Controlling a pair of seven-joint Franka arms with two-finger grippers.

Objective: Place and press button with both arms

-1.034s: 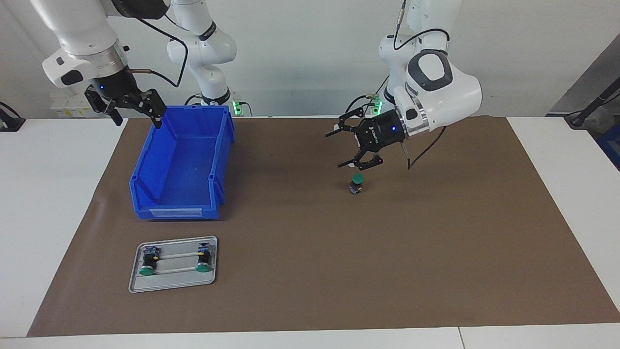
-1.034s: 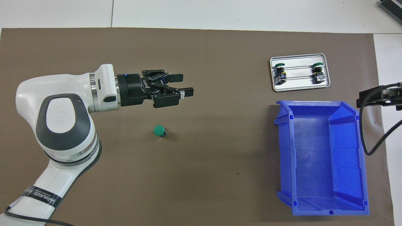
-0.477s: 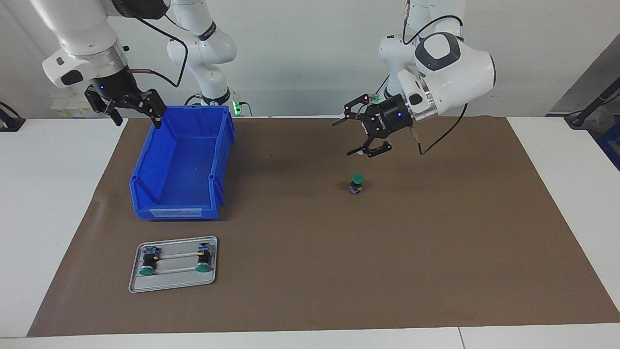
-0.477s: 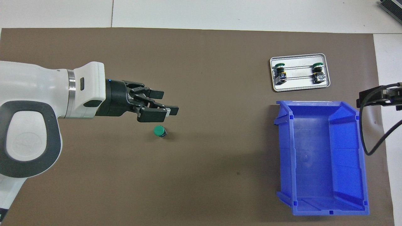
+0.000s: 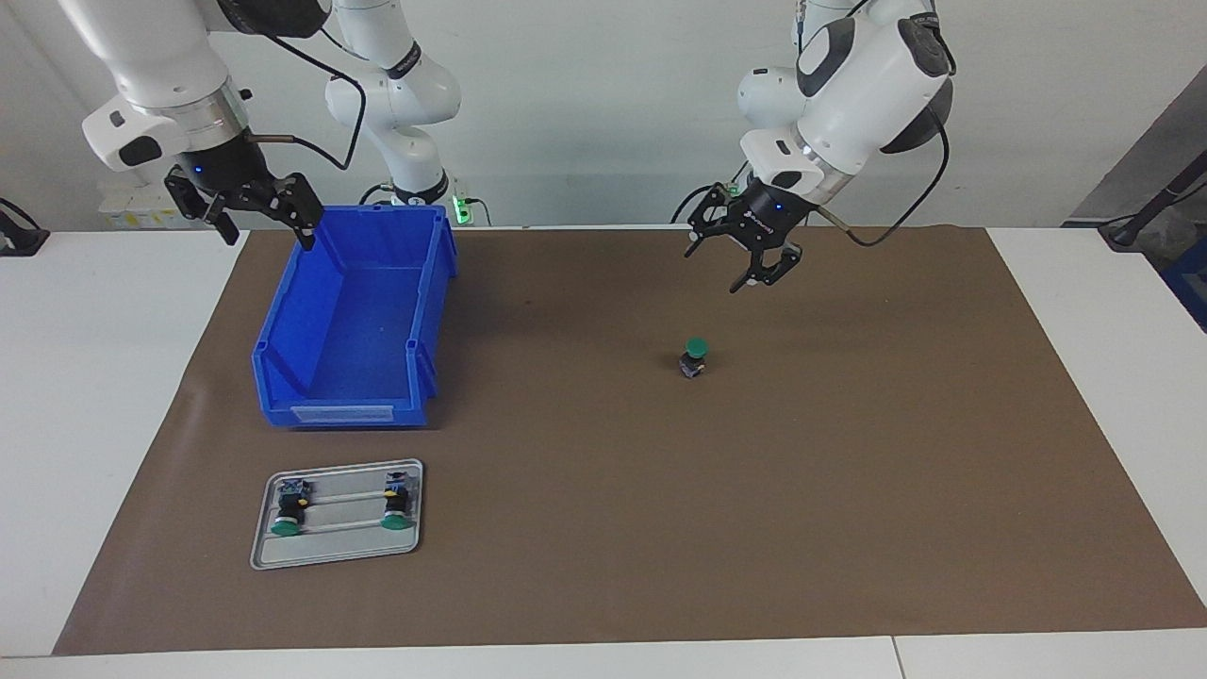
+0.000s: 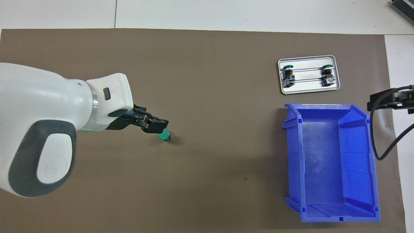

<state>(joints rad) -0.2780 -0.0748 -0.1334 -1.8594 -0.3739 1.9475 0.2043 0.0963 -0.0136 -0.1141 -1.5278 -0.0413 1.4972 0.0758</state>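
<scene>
Brown matting is covering the table under me. Going across the facing view: my right gripper (image 5: 267, 219) is waiting, open and empty, over the blue bin (image 5: 351, 321)'s rim; the grey tray (image 5: 337, 514) is keeping two spare buttons (image 5: 397, 503) lying flat. The button (image 5: 695, 357) is standing cap-up on the mat, ready for pressing. My left gripper (image 5: 752, 259) is hanging raised above the mat beside it, seemingly open, gripping nothing.
</scene>
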